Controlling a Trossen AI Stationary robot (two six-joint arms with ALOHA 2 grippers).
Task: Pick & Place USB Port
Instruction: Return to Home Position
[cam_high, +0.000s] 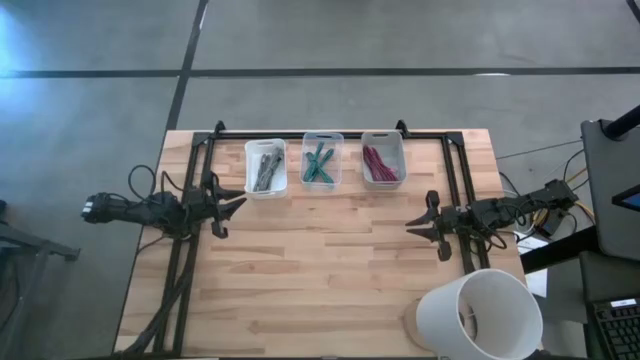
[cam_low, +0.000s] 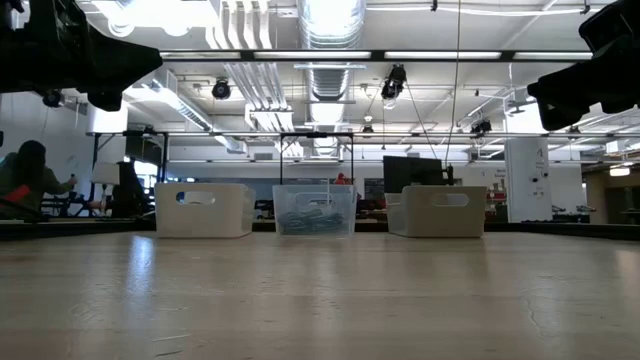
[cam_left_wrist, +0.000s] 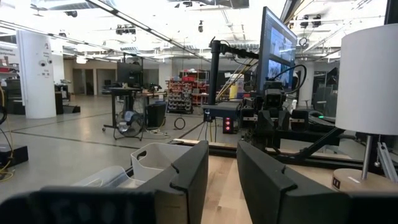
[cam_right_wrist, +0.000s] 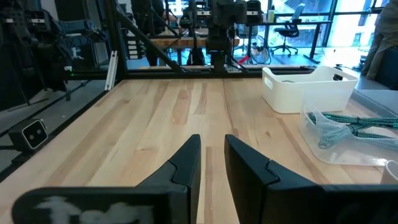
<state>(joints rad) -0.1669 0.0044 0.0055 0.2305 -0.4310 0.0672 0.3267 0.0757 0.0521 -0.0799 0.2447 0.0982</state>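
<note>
Well, the sorting looks done, with both arms out at the desk's sides.
Left tool (cam_high: 236, 205) and right tool (cam_high: 418, 226) hover above the desk (cam_high: 330, 270), each with fingers slightly spread and nothing between them. I'd judge the homing step is in hand, and all it calls for is coming to rest clear of the bins. The pink cables (cam_high: 381, 163) lie in the right-hand bin (cam_high: 383, 134), teal cables (cam_high: 320, 163) in the clear middle bin (cam_high: 322, 136), greyish cables (cam_high: 265, 170) in the white left bin (cam_high: 264, 143).

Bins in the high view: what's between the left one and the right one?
The clear middle bin, holding teal cables; the high view shows it.
</note>
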